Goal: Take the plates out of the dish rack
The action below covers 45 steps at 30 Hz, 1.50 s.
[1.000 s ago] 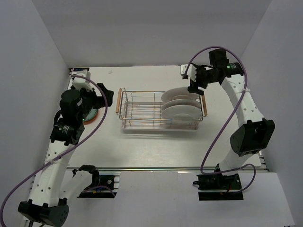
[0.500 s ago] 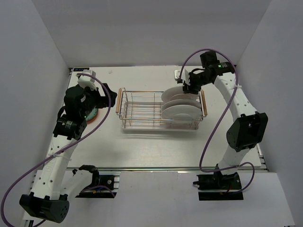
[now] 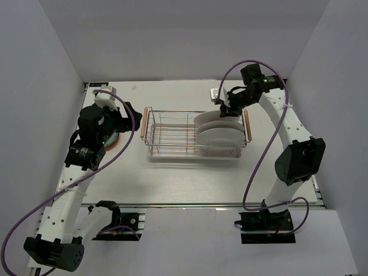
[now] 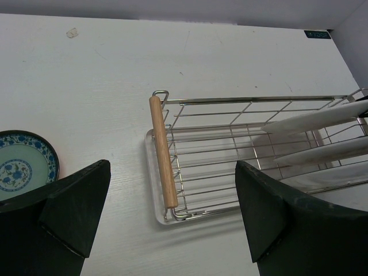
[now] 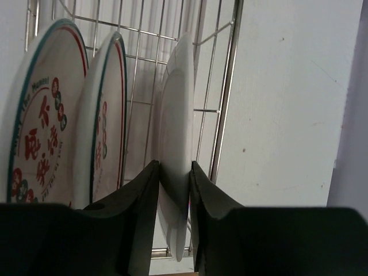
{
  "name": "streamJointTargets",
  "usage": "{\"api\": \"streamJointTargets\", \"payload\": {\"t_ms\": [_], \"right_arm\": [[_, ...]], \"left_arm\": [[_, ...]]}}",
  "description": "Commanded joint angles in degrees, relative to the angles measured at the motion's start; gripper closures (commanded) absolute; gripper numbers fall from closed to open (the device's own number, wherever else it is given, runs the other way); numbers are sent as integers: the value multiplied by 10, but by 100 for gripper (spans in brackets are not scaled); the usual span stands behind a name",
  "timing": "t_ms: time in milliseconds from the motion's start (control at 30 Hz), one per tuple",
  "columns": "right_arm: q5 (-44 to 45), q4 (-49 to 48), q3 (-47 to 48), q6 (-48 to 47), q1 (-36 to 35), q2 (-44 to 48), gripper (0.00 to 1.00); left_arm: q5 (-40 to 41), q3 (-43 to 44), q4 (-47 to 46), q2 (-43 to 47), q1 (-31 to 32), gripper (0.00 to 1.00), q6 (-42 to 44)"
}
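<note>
Right claw point(image 3: 226, 110) has moved down to the dish rack point(image 3: 172, 152), pinching the rearmost white plate point(image 5: 178, 86); left claw point(image 4: 172, 172) gapes wide.

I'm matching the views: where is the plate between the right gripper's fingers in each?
Top: farthest plate in the rack's right end, at the right gripper.
Left wrist: uppermost white strip, right side.
Right wrist: edge-on, centre, between the fingers.
Shared landmark: the rack's far rail.
</note>
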<state>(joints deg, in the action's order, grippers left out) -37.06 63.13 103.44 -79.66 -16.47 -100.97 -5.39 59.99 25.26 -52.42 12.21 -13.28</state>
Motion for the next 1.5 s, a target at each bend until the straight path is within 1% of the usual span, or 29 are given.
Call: {"api": "streamJointTargets", "payload": {"t_ms": [0, 167, 233, 267, 467, 867, 1067, 1200, 1233, 1267, 1300, 1333, 1367, 1400, 1433, 1467], "right_arm": [[-10, 8, 26, -37, -5, 26, 89], [-14, 20, 57, -40, -7, 38, 94], [-16, 30, 63, -56, -7, 45, 94], [-19, 44, 70, -63, -7, 47, 97], [-41, 120, 105, -128, -11, 58, 99], [-28, 121, 102, -132, -24, 99, 100], [-14, 121, 57, -144, -46, 144, 100], [-8, 120, 61, -116, -54, 156, 100], [-7, 91, 63, -90, -55, 157, 100], [7, 64, 63, -18, -56, 157, 100], [28, 27, 58, 30, -54, 159, 100], [55, -22, 29, 86, -56, 168, 100], [119, -144, 6, 139, -56, 174, 100], [170, -212, -22, 237, -54, 181, 100], [226, -280, -84, 273, -55, 195, 100], [342, -402, -113, 303, -55, 198, 100]], "left_arm": [[-5, -13, -3, 16, 2, 2, 2], [-2, -10, 0, 18, 2, 2, -5], [-8, -7, 1, 16, 2, 2, -5], [-8, -7, 3, 16, 2, 2, -6], [-19, -10, 1, 22, 2, 2, -9], [-24, -19, -4, 32, 2, 2, -6], [-41, -25, -17, 46, 2, 2, -3], [-47, -25, -20, 47, 2, 2, -10], [-50, -25, -21, 47, 2, 2, -11], [-56, -27, -28, 46, 2, 2, -14], [-59, -28, -35, 44, 2, 2, -20], [-63, -29, -39, 43, 2, 2, -24], [-61, -27, -48, 37, 2, 2, -27], [-54, -23, -49, 33, 2, 2, -38], [-48, -18, -46, 27, 2, 2, -43], [-32, -13, -39, 14, 2, 2, -47]]}}
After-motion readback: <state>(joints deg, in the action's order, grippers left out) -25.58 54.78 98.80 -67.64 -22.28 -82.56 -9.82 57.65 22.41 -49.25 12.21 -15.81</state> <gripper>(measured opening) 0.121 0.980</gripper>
